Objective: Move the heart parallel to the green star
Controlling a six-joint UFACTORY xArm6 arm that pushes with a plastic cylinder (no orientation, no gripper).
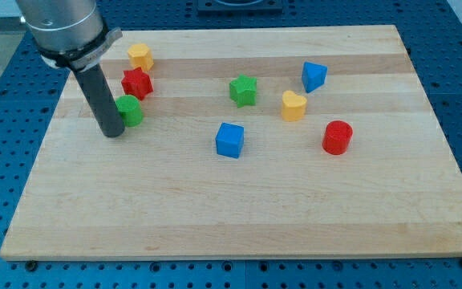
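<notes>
The yellow heart (pixel 293 105) lies right of centre on the wooden board (pixel 239 217). The green star (pixel 244 90) sits just up and to its left, a small gap between them. My tip (pixel 112 131) rests on the board at the view's left, touching or nearly touching the left side of a green round block (pixel 131 111). The tip is far left of both the heart and the green star.
A red star (pixel 137 82) and a yellow block (pixel 140 56) sit above the green round block. A blue cube (pixel 229 140) is at centre. A blue triangular block (pixel 314 76) and a red cylinder (pixel 337 137) are at the right.
</notes>
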